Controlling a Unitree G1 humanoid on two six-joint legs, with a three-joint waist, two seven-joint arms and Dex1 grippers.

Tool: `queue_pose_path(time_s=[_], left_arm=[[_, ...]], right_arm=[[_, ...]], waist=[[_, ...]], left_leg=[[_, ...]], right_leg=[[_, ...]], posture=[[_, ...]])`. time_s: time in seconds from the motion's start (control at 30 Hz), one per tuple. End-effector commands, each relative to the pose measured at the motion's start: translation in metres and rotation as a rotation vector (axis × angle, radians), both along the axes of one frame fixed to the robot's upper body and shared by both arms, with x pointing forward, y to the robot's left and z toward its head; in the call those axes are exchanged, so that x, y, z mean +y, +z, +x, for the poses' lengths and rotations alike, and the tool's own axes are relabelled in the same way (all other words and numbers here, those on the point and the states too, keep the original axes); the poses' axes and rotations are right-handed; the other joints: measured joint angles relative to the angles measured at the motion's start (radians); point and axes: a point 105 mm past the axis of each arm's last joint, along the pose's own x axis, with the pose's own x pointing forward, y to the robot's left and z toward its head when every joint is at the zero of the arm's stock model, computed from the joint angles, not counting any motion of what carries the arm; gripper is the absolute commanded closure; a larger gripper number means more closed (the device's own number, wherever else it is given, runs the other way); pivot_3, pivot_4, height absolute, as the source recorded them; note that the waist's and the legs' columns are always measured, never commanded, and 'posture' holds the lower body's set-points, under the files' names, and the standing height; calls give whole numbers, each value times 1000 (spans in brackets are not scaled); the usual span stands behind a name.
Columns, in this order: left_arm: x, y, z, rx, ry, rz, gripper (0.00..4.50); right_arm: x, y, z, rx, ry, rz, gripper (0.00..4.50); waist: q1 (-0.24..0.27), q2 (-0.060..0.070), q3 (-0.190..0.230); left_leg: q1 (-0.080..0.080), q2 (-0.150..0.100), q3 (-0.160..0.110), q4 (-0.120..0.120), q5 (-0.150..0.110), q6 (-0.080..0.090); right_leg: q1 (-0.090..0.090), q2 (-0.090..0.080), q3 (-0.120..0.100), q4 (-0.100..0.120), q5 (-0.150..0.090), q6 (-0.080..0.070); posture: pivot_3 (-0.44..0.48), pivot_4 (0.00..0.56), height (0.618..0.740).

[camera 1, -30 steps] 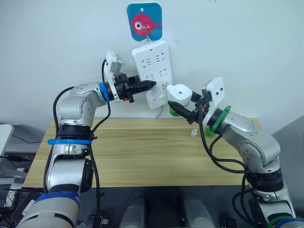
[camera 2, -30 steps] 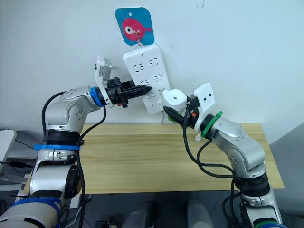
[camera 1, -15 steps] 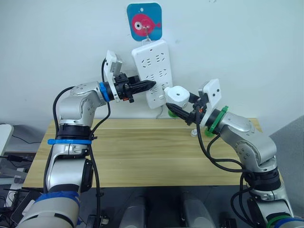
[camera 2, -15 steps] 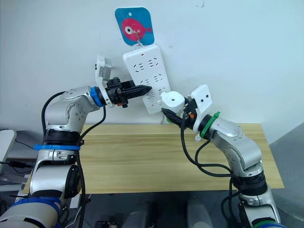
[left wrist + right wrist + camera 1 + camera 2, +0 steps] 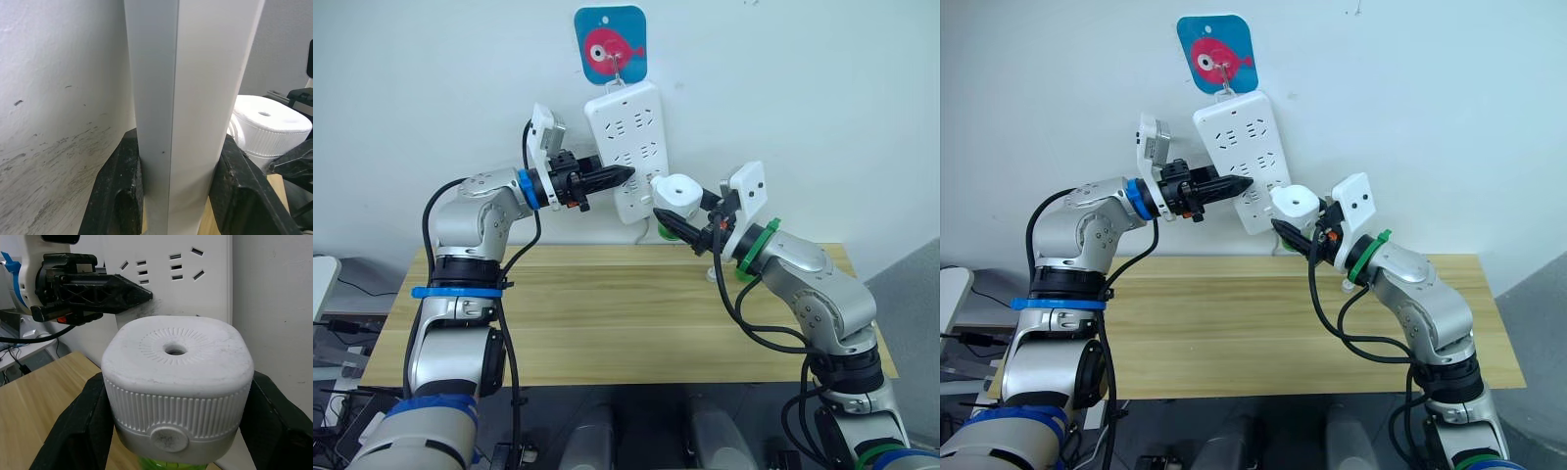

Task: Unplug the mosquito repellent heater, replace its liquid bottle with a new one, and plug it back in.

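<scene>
Above the far edge of the desk [image 5: 607, 304], the left gripper [image 5: 625, 174] has its jaws clamped on the hanging power strip's [image 5: 631, 147] edge, while the right gripper [image 5: 690, 230] has its jaws clamped on the heater [image 5: 677, 193], just right of the strip's lower end.

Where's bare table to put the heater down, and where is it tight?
Free: the table from its left edge across the middle to the front. Crowded: the back right, where the right pincer holds the heater beside the power strip, with a small white cap below.
</scene>
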Motion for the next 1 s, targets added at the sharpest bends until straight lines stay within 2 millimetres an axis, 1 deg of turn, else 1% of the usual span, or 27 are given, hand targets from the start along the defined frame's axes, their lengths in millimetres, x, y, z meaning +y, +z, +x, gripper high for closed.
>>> queue_pose_path(time_s=[0.03, 0.1, 0.27, 0.37, 0.47, 0.67, 0.73, 0.9, 1.0], left_arm=[[-10, 8, -9, -49, -58, 1, 3191], [-10, 8, -9, -49, -57, -1, 3191], [-10, 7, -10, -48, -54, -4, 3191], [-10, 7, -10, -48, -54, -3, 3191], [-11, 6, -10, -50, -53, 0, 3191], [-12, 4, -12, -49, -56, 3, 3191], [-12, 4, -11, -49, -56, 2, 3191], [-13, 3, -12, -49, -57, -4, 3191], [-14, 4, -11, -49, -54, -6, 3191]], right_arm=[[-4, 18, 5, -73, -71, -11, 1436], [-1, 18, 5, -62, -80, -14, 1436], [15, 17, -1, -31, -90, -8, 1436], [21, 20, 0, -26, -113, 0, 1436], [28, 26, 1, -23, -129, 18, 1436], [31, 35, 6, -48, -151, -35, 1436], [32, 37, 7, -51, -148, -29, 1436], [38, 28, 9, -100, -146, -110, 1436], [42, 29, 12, -76, -159, -56, 1436]], waist=[[0, 0, 0], [0, 0, 0], [-1, 0, 0], [-2, 0, 0], [-6, 0, 0], [-7, 0, 0], [-7, 0, 0], [-9, 0, 0], [-13, 0, 0]], left_leg=[[0, 0, 0, 0, 0, 0], [0, 0, 0, 0, 0, 0], [0, 0, 0, 0, 0, 0], [0, 0, 0, 0, 0, 0], [1, 1, 0, 0, 1, -1], [1, 1, 0, 0, 1, -2], [1, 1, 1, 0, 1, -2], [1, 1, 1, 0, 1, -2], [1, 1, 1, 0, 1, -2]], right_leg=[[0, 0, 0, 0, 0, 0], [0, 0, 0, 0, 0, 0], [0, 0, 0, 1, 0, 0], [-1, 0, 1, 2, 0, 0], [-1, 0, 1, 3, 0, 0], [-1, 0, 0, 3, 0, 0], [-2, 0, 0, 3, 0, 0], [-2, 0, 0, 3, 0, 0], [-2, 1, 0, 4, 0, 0]], posture=[[-94, 219, 740], [-94, 219, 740], [-91, 216, 740], [-86, 219, 740], [-86, 219, 740], [-86, 224, 740], [-86, 224, 740], [-84, 223, 740], [-80, 223, 740]])
